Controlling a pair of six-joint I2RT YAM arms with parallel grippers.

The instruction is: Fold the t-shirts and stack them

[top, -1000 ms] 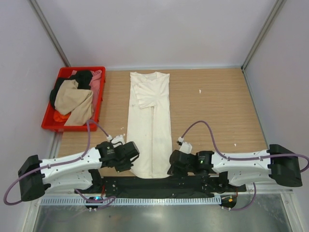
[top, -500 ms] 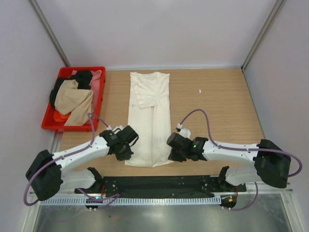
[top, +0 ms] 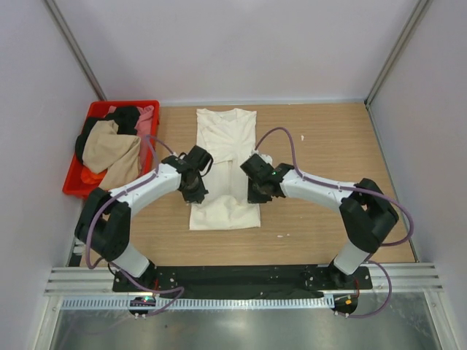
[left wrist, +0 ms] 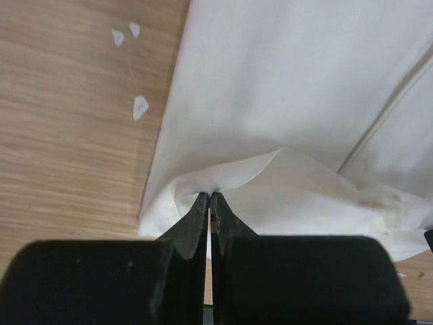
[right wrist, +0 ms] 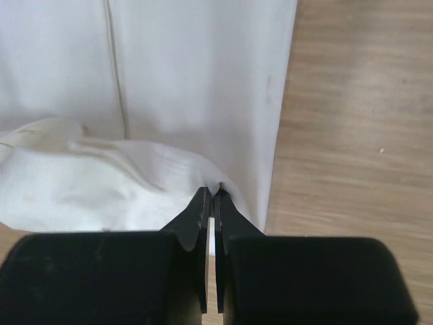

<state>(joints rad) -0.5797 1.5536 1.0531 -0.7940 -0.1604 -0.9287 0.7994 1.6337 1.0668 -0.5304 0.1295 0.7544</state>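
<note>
A cream t-shirt [top: 228,138] lies lengthwise on the table, its sides folded in. Its near hem is doubled over toward the collar, with the fold [top: 225,217] nearest the arms. My left gripper [top: 195,191] is shut on the hem's left corner, seen pinched in the left wrist view [left wrist: 210,194]. My right gripper [top: 257,191] is shut on the hem's right corner, seen in the right wrist view [right wrist: 215,191]. Both hold the cloth over the shirt's middle. Other t-shirts, tan [top: 109,149], black [top: 125,117], pink [top: 146,117] and orange [top: 89,175], are piled in the crate.
A red plastic crate [top: 76,191] stands at the far left of the wooden table [top: 328,153]. Small white scraps [left wrist: 139,105] lie on the wood left of the shirt. Grey walls close in the left, back and right.
Both grippers have carried the shirt's near hem away from the table's front edge toward the collar, doubling the lower part over. The arms are stretched further out.
</note>
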